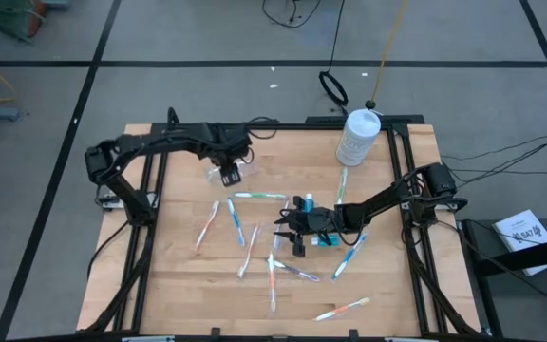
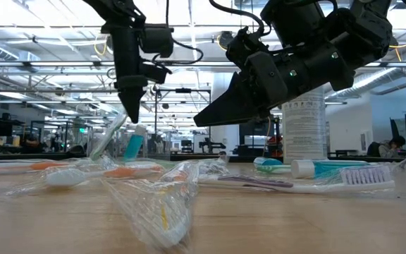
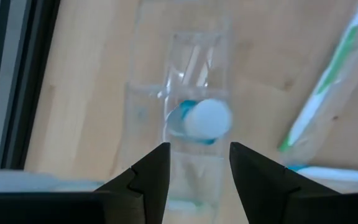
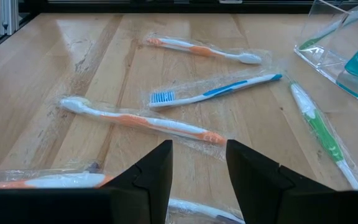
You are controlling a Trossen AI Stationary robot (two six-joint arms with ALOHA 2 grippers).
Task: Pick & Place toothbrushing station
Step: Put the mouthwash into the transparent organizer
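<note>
A pale wooden tabletop (image 1: 179, 285) framed in black rails sits on a grey floor, with a wide, brightly lit workshop behind it in the low view. On the high view's clock face, a small clear plastic cup (image 1: 232, 174) stands toward ten o'clock from the table's middle, holding a short teal toothpaste tube with a white cap (image 3: 201, 118). The left gripper (image 1: 226, 168) hangs directly over this cup with its two dark fingers parted and nothing between them; the tube sits free inside the cup below. Slim toothbrushes in clear wrappers lie scattered from the centre toward six o'clock, among them a blue-and-white toothbrush (image 4: 216, 90) and an orange-and-white toothbrush (image 4: 143, 122). A large white bottle (image 1: 357, 138) stands at about one o'clock. The right gripper (image 1: 283, 228) is near the table's centre, just above the scattered brushes, fingers apart and empty.
</note>
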